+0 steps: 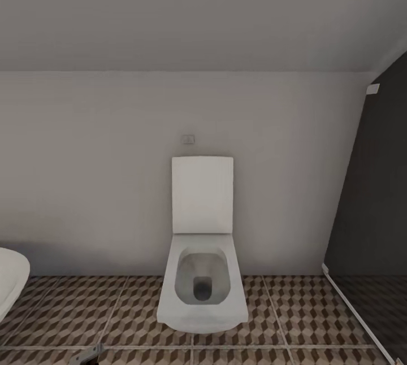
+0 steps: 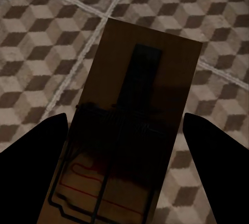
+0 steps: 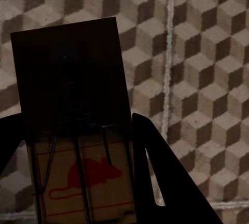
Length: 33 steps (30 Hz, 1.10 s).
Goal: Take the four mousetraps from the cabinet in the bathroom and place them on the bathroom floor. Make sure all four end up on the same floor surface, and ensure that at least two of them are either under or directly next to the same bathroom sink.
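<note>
While both arms hang over cube-patterned brown, beige and grey floor tiles (image 3: pixel 207 52):
Left gripper (image 2: pixel 124 146): pinching a flat tan wooden mousetrap (image 2: pixel 148 86) between its fingers.
Right gripper (image 3: pixel 78 146): clamping a red-mouse-marked wooden mousetrap (image 3: pixel 67 73).
Beyond: white toilet (image 1: pixel 202 291) against the wall.

Tan wooden mousetrap (image 2: pixel 129 130) cut off at frame edge; second red-mouse-printed mousetrap (image 3: pixel 78 130) likewise cut. White rounded basin (image 1: pixel 10 283) cropped at left edge.

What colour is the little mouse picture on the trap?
Red, on the mousetrap seen best in the right wrist view.
</note>
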Motion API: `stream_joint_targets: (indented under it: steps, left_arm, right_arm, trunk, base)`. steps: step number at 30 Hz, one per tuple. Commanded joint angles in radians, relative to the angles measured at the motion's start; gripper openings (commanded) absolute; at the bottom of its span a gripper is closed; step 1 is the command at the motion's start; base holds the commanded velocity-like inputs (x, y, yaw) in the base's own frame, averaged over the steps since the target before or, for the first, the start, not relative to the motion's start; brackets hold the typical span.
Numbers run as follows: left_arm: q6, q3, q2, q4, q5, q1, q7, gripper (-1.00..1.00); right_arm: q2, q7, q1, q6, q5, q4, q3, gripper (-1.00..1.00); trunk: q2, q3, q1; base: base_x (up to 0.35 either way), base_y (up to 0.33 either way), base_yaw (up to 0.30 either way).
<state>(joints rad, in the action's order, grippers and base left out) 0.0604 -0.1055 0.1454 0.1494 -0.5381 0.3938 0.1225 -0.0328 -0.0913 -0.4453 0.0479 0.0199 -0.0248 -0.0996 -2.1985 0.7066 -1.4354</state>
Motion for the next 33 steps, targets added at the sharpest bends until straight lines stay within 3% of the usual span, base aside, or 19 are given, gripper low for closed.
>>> stream_joint_targets:
  steps: [1,16,19,20,22,25,27,33]
  left_arm:
    - [0.003,-0.009,0.000,0.000,-0.005,0.000,0.004,-1.00]
    - [-0.004,-0.018,-0.004,0.000,0.003,0.000,-0.001,-1.00]
    - [-0.043,-0.017,-0.003,0.056,0.024,0.004,0.004,-1.00]
    - [-0.056,-0.018,-0.002,0.070,0.032,0.004,0.005,-1.00]
    - [-0.147,-0.017,-0.001,0.148,0.077,0.007,0.008,-1.00]
    - [-0.219,-0.017,-0.005,0.230,0.121,0.016,0.009,-1.00]
    - [-0.249,-0.016,-0.008,0.290,0.148,0.021,0.010,-1.00]
    - [-0.264,-0.017,-0.019,0.321,0.163,0.022,0.011,-1.00]
  right_arm:
    - [0.001,-0.002,-0.001,0.003,-0.002,-0.001,-0.008,-1.00]
    - [-0.007,-0.006,-0.001,0.012,-0.004,0.009,-0.004,-1.00]
    - [-0.043,-0.058,0.001,0.082,-0.005,0.144,0.002,-1.00]
    - [-0.046,-0.063,0.000,0.100,-0.005,0.169,0.004,-1.00]
    - [-0.053,-0.077,-0.002,0.185,-0.005,0.295,0.010,-1.00]
    - [-0.055,-0.084,-0.006,0.219,-0.005,0.368,0.019,-1.00]
    - [-0.055,-0.088,-0.028,0.229,-0.006,0.393,0.054,-1.00]
    - [-0.054,-0.091,-0.099,0.229,-0.007,0.401,0.145,-1.00]
  trunk:
    - [0.000,0.001,0.000]
    - [0.000,0.001,0.000]
    - [0.000,0.001,0.000]
    - [0.000,0.001,0.000]
    - [0.000,0.001,0.000]
    - [0.000,0.001,0.000]
    - [0.000,0.001,0.000]
    - [0.000,0.001,0.000]
  base:
    - [0.000,0.000,0.000]
    - [0.000,0.000,0.000]
    - [0.000,0.000,0.000]
    - [0.000,0.000,0.000]
    - [0.000,0.000,0.000]
    - [0.000,0.000,0.000]
    - [0.000,0.000,0.000]
    - [0.000,0.000,0.000]
